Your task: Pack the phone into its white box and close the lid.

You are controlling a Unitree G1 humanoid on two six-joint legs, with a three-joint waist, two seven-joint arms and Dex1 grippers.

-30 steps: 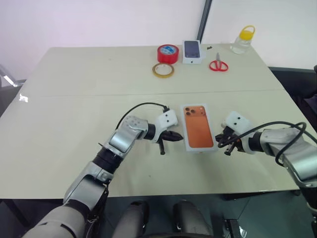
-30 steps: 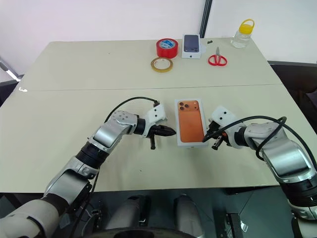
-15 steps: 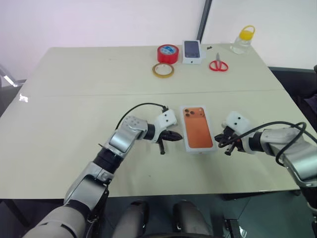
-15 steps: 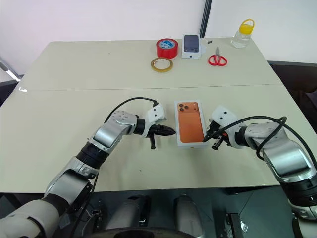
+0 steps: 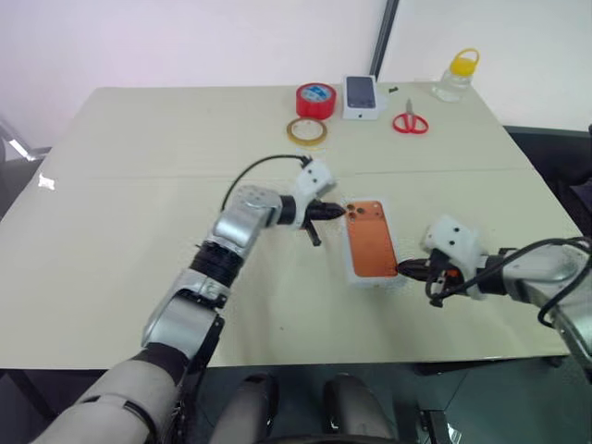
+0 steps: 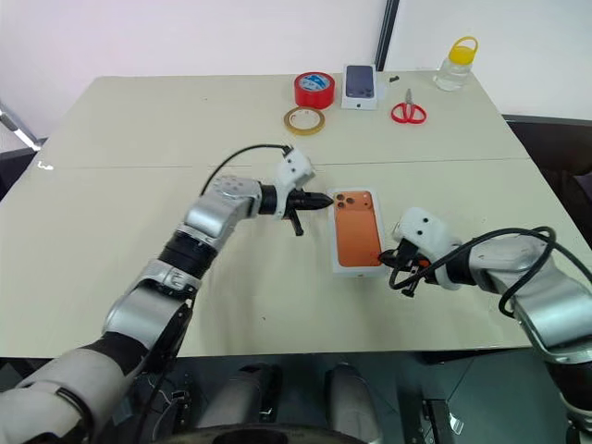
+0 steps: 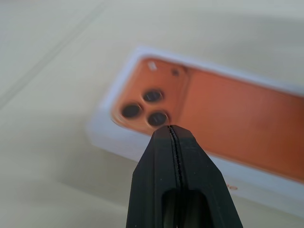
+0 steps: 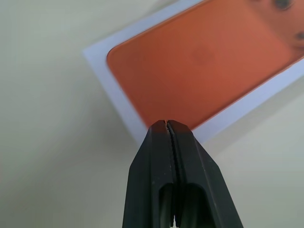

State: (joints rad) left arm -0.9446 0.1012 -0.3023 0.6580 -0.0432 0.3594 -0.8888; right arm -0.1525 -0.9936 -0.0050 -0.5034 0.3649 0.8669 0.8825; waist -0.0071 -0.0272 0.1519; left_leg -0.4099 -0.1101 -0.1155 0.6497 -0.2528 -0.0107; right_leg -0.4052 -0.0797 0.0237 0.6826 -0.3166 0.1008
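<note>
The white box sits on the table, mid-front, w/ an orange phone back printed on top, lens cluster at the far-left corner. Left gripper: fingers pressed together, empty, tip just beside the box's far-left corner by the lenses; contact can't be told. Right gripper: fingers together, empty, tip at the box's near-right edge. The lid is on the box.
</note>
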